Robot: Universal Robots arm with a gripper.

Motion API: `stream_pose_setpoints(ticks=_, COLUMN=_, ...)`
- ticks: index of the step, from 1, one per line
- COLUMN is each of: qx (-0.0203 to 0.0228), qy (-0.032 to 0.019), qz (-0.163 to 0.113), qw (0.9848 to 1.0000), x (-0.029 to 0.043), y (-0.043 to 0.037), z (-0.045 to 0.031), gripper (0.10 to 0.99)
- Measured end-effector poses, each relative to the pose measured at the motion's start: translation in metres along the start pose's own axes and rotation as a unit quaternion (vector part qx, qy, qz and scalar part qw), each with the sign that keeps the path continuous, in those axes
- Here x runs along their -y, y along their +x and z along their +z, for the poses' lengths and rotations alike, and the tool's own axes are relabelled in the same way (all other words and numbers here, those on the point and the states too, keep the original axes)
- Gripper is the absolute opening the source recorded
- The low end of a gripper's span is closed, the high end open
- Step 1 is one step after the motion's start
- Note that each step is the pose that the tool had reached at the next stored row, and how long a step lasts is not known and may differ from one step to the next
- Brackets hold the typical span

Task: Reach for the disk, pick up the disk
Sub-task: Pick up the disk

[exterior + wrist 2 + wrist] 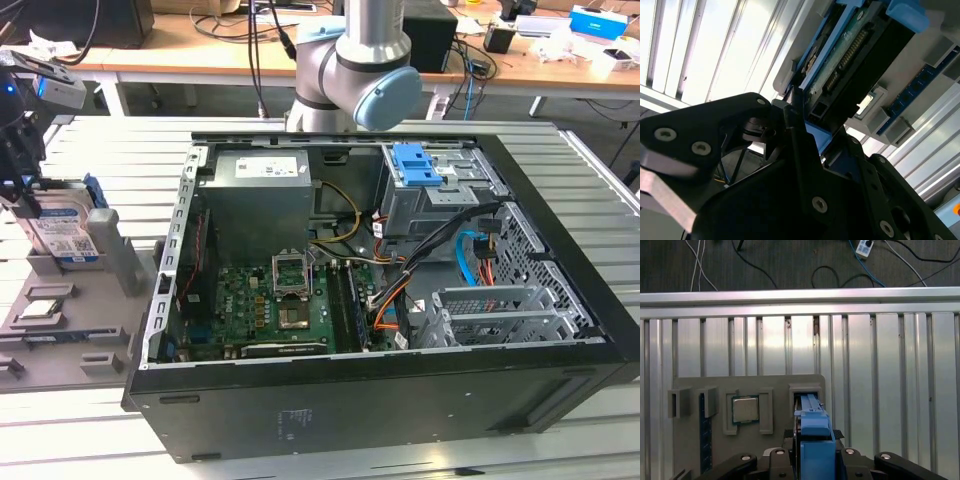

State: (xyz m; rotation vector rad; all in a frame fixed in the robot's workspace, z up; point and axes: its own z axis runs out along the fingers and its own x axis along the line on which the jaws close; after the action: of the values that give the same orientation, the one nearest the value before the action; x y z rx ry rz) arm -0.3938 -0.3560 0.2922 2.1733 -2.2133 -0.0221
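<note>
disk (pixel 62 235) standing on edge in the grey holder (pixel 125 268), exterior view's left, beside the open PC case (pixel 400 400), gripper (pixel 815 434) pinched narrow onto its blue frame

The disk (pixel 62 232) is stood upright on one edge in a slot of the grey holder plate (pixel 110 320), at one end of that plate. A silver metal face with a white-and-blue label is shown in the exterior view. Its edges are lined by a blue plastic frame (pixel 815 440). On the opposite face, a green circuit board (pixel 840 55) is exposed.
</note>
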Motion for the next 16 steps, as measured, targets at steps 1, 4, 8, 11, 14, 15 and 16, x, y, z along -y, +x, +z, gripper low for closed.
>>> stream_pose_setpoints(ticks=1, qx=0.0001, qy=0.0002, qz=0.0, qw=1.0, x=0.0001, y=0.0, z=-0.0004, gripper=0.365)
stream_pose_setpoints(ticks=4, qx=0.0, qy=0.0, qz=0.0, qw=1.0, x=0.0, y=0.0, z=-0.0032, gripper=0.365)
stream_pose_setpoints(ticks=8, qx=0.0, qy=0.0, qz=0.0, qw=1.0, x=0.0, y=-0.0005, z=-0.011, gripper=0.365)
stream_pose_setpoints(ticks=11, qx=0.0, qy=0.0, qz=0.0, qw=1.0, x=0.0004, y=-0.0013, z=-0.019, gripper=0.365)
stream_pose_setpoints(ticks=14, qx=0.0, qy=0.0, qz=0.0, qw=1.0, x=0.0006, y=-0.0019, z=-0.0245, gripper=0.365)
stream_pose_setpoints(ticks=15, qx=0.0, qy=0.0, qz=0.0, qw=1.0, x=0.0007, y=-0.0022, z=-0.0271, gripper=0.365)
stream_pose_setpoints(ticks=16, qx=0.0, qy=0.0, qz=0.0, qw=1.0, x=0.0009, y=-0.0026, z=-0.0301, gripper=0.365)
